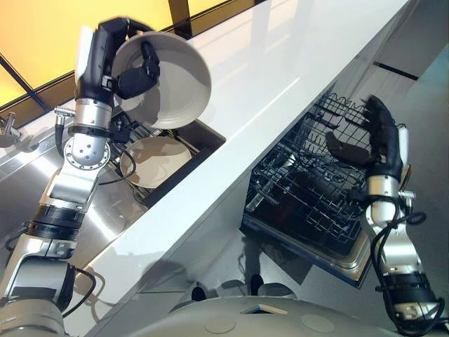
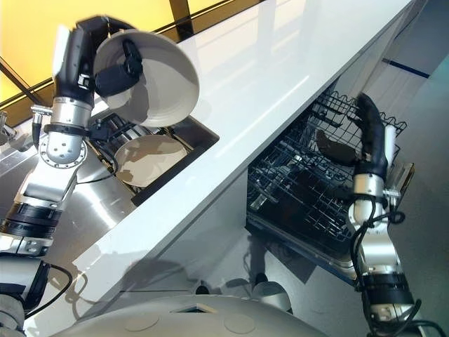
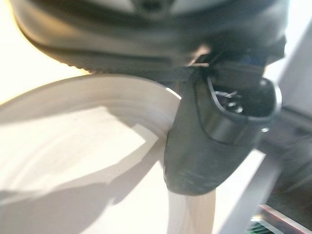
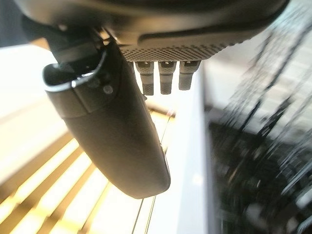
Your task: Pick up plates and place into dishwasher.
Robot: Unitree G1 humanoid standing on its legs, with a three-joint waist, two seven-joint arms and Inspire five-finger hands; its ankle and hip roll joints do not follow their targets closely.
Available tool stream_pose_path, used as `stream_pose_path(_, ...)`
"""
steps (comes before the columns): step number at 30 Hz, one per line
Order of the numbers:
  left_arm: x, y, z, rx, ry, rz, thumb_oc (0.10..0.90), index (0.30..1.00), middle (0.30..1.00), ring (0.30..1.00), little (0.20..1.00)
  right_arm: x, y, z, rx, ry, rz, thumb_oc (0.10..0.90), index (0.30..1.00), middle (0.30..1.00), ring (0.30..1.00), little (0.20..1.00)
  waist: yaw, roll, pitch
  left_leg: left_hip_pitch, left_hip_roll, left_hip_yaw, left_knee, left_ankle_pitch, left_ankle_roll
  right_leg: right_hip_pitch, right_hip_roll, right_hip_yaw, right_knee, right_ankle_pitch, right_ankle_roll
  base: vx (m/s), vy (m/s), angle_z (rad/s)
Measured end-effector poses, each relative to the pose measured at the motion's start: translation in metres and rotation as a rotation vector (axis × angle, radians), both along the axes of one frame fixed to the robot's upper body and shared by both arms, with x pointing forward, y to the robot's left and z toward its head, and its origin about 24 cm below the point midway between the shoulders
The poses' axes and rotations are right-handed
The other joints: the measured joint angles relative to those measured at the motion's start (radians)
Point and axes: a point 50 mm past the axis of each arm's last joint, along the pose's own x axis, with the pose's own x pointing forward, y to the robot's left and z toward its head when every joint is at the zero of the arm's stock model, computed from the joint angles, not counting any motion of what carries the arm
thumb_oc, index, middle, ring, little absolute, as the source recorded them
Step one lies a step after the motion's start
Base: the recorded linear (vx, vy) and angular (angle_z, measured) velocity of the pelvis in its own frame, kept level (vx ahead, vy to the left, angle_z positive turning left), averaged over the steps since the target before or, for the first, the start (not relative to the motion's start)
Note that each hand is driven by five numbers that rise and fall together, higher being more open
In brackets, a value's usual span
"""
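Note:
My left hand (image 1: 137,74) is shut on a pale round plate (image 1: 172,81), held up on edge above the sink; in the left wrist view the thumb (image 3: 209,141) presses on the plate's inner face (image 3: 73,161). A second pale plate (image 1: 154,160) lies in the dark sink rack below it. The dishwasher's black wire rack (image 1: 309,189) is pulled out under the counter on the right. My right hand (image 1: 379,137) hovers above that rack with curled fingers (image 4: 165,75) and holds nothing.
A long white countertop (image 1: 266,84) runs between the sink and the dishwasher. The steel sink surround (image 1: 119,217) lies at the left, with a tap (image 1: 8,130) at the far left edge. The open dishwasher door (image 1: 351,256) juts out below the rack.

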Motion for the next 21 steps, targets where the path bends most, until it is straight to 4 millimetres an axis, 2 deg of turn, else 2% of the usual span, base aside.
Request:
stream_pose_path(4, 0.003, -0.003, -0.015, 0.012, 0.036, -0.005, 0.1, 0.3, 0.3, 0.3, 0.2, 0.018, 0.021, 0.04, 0.011, -0.115, 0.16, 0.8, 0.9, 0.9, 0.9, 0.9, 0.005, -0.002, 0.006, 0.002, 0.001, -0.015, 0.0, 0.0, -0.001, 0.013, 0.001, -0.002, -0.004, -0.001, 0.002, 0.02, -0.006, 0.12)
stream_pose_path(8, 0.003, -0.006, -0.021, -0.017, 0.018, -0.003, 0.1, 0.3, 0.3, 0.3, 0.2, 0.026, 0.043, 0.06, 0.07, -0.156, 0.317, 0.8, 0.9, 0.9, 0.9, 0.9, 0.015, -0.002, 0.007, 0.004, 0.0, -0.015, -0.001, 0.001, -0.001, 0.016, 0.0, -0.002, -0.004, -0.001, 0.002, 0.0, 0.0, 0.01)
stream_pose_path(16, 0.003, -0.015, -0.025, -0.014, -0.005, -0.02, 0.1, 0.3, 0.3, 0.3, 0.2, 0.03, 0.069, 0.055, 0.264, -0.022, 0.555, 0.8, 0.9, 0.9, 0.9, 0.9, 0.028, -0.003, 0.008, 0.003, 0.001, -0.025, -0.004, 0.006, -0.002, 0.022, 0.001, -0.011, -0.004, -0.004, 0.005, 0.01, -0.006, 0.04)
stream_pose_path(21, 0.002, -0.016, -0.025, -0.018, -0.015, -0.026, 0.1, 0.3, 0.3, 0.3, 0.2, 0.029, 0.096, 0.045, 0.442, 0.098, 0.736, 0.8, 0.9, 0.9, 0.9, 0.9, 0.028, -0.003, 0.008, 0.0, 0.001, -0.032, -0.001, 0.007, -0.003, 0.023, 0.001, -0.022, -0.004, -0.003, 0.004, 0.01, -0.011, 0.04)
